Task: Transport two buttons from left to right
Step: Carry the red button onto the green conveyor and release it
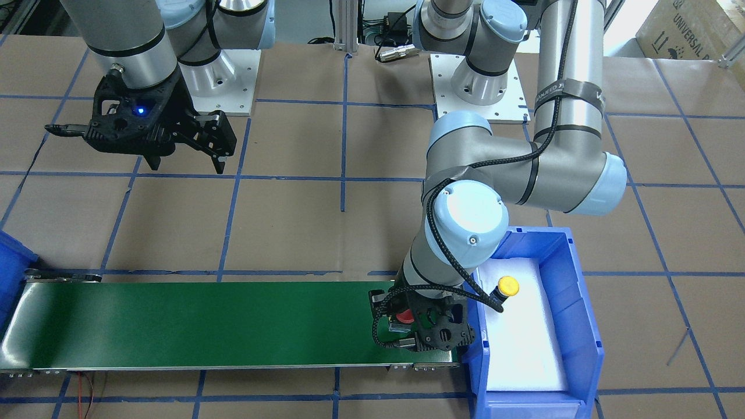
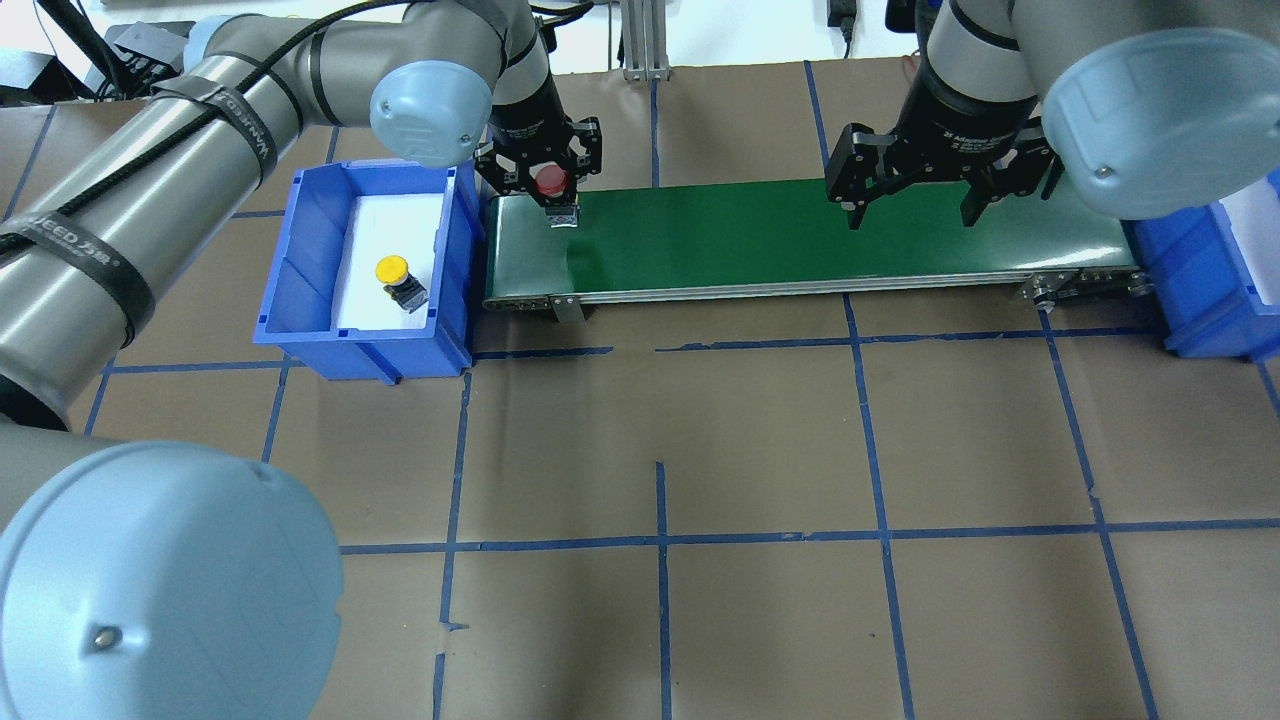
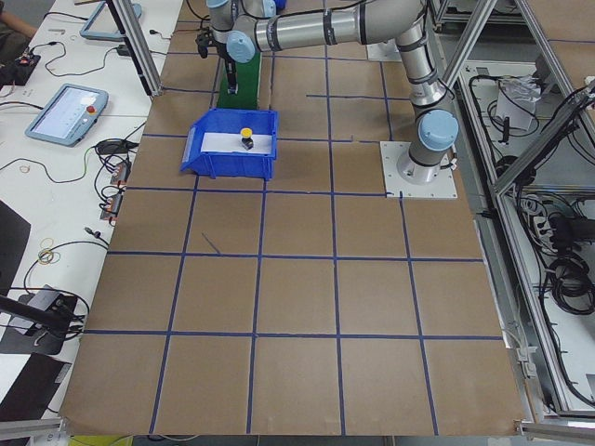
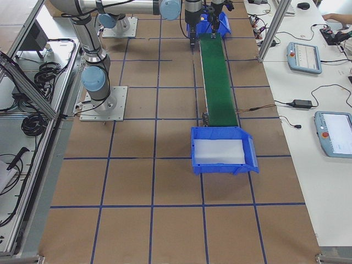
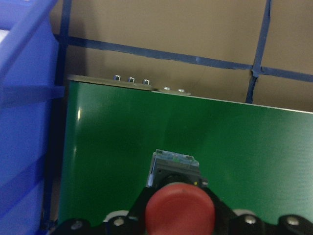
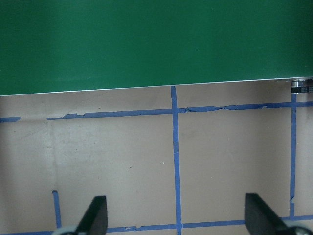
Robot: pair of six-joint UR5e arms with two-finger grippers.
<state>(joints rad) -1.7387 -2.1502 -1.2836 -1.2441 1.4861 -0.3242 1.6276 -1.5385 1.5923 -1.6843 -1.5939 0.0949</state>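
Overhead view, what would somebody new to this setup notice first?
Probably the long green conveyor belt across the far side of the table, with the left end effector holding a red button at its left end. Next comes the yellow button, alone on the white liner of the blue bin beside that end. The right end effector hangs open and empty above the table beside the belt's other half.
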